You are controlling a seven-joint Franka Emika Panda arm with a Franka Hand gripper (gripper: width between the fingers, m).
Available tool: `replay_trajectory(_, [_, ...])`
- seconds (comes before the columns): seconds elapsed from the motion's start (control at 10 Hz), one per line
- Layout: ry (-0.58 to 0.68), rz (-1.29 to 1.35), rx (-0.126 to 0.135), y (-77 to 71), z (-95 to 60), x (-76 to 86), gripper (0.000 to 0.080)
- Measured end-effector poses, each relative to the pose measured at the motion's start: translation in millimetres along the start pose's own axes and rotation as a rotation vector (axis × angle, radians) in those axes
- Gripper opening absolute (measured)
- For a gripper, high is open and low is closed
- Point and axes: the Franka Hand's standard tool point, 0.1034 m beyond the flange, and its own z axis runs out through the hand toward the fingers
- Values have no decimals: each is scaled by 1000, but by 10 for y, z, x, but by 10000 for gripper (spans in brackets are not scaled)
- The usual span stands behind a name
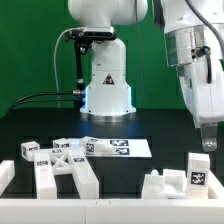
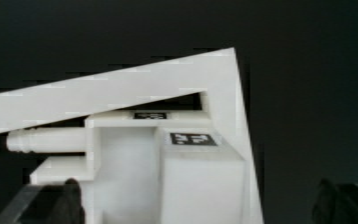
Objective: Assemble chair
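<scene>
A blocky white chair piece [image 1: 178,184] with a marker tag stands at the front on the exterior view's right. My gripper [image 1: 207,142] hangs just above its right end. In the wrist view this piece [image 2: 158,110] fills the lower middle of the picture, showing a small tag, a slot and one round peg. The gripper [image 2: 197,206] is open. Its dark fingertips [image 2: 51,206] stand wide apart on either side of the piece and do not press on it. A white crossed frame piece [image 1: 62,166] and a small tagged block [image 1: 28,150] lie at the front on the exterior view's left.
The marker board [image 1: 120,147] lies flat in the middle of the black table. The robot's base [image 1: 106,90] stands behind it with a cable running left. A white rim [image 1: 110,214] runs along the table's front edge. A green curtain closes off the back.
</scene>
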Motion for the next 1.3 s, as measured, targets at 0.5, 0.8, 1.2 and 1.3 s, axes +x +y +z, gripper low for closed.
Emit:
replay_trajectory(0.5, [-24,-105,-11,128,-57,143,649])
replay_trajectory(0.8, [-45,-334,-10,333,-313,305,649])
replay_trajectory(1.2, [-39,-437,-10,326,-281,267,649])
replay_trajectory(1.3, [-53,-408,-12,436,-233,444,649])
